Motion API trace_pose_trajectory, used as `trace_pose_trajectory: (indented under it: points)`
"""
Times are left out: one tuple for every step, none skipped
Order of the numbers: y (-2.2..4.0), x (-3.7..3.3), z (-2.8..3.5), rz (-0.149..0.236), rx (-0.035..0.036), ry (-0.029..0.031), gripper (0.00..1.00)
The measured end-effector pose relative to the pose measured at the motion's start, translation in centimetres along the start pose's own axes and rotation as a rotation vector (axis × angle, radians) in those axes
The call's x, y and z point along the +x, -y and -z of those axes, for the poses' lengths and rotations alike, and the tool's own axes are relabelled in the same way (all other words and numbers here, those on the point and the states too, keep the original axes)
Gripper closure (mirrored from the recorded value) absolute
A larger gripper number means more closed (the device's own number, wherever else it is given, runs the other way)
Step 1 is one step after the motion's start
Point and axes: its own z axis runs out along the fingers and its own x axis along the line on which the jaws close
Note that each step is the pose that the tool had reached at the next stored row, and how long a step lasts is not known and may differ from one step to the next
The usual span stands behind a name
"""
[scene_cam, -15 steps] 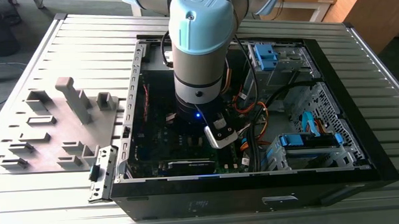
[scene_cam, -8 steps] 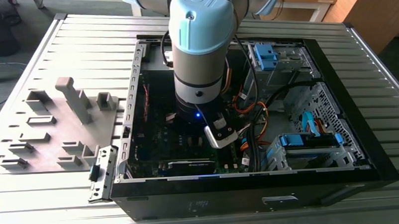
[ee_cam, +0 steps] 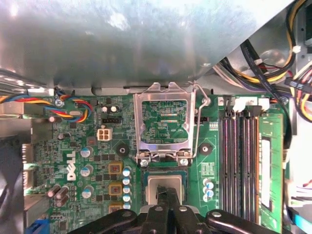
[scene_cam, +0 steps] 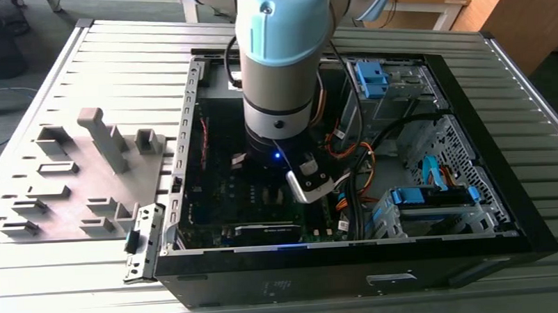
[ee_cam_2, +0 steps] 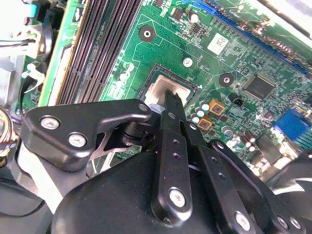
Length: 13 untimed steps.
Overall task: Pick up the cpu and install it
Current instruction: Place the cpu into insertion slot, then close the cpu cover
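cpu (ee_cam: 165,181) lies flat in the socket (ee_cam_2: 155,73) on the motherboard (ee_cam: 92,195), inside the open computer case (scene_cam: 357,255). gripper (ee_cam: 168,192) sits right over it, fingers drawn together with the tips on its top face, not clasped round it. Cannot tell if they press or just touch. Load frame (ee_cam: 163,155) is hinged open, lever (ee_cam: 197,122) up. Judged: install step, cpu at its seat, not locked. Next move calls for a straight, gentle motion, with all 4 sides square in the socket.
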Motion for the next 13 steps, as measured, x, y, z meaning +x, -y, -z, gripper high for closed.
trace_pose_trajectory:
  points:
    - [0.00, -0.01, 0.21, 0.000, 0.0000, 0.0000, 0.89]
    - [0.00, -0.01, 0.45, 0.000, 0.0001, 0.0000, 0.89]
    - [0.00, -0.02, 0.68, 0.000, 0.0002, 0.0000, 0.89]
    - [-0.01, -0.03, 0.88, 0.000, 0.0001, 0.0000, 0.89]
    - [-0.01, -0.03, 1.02, 0.000, 0.0001, 0.0000, 0.89]
    - [-0.01, -0.03, 1.14, 0.000, 0.0001, 0.0000, 0.89]
    - [-0.01, -0.04, 1.25, 0.000, 0.0002, -0.0001, 0.89]
    - [-0.01, -0.04, 1.33, 0.000, 0.0002, -0.0001, 0.89]
    - [-0.01, -0.04, 1.35, 0.000, 0.0000, 0.0001, 0.89]
    - [-0.01, -0.04, 1.44, 0.000, 0.0001, 0.0000, 0.89]
    - [-0.01, -0.05, 1.53, 0.000, 0.0001, 0.0000, 0.89]
    - [-0.01, -0.05, 1.54, 0.000, 0.0001, 0.0000, 0.89]
    - [-0.01, -0.05, 1.54, 0.000, 0.0001, -0.0001, 0.89]
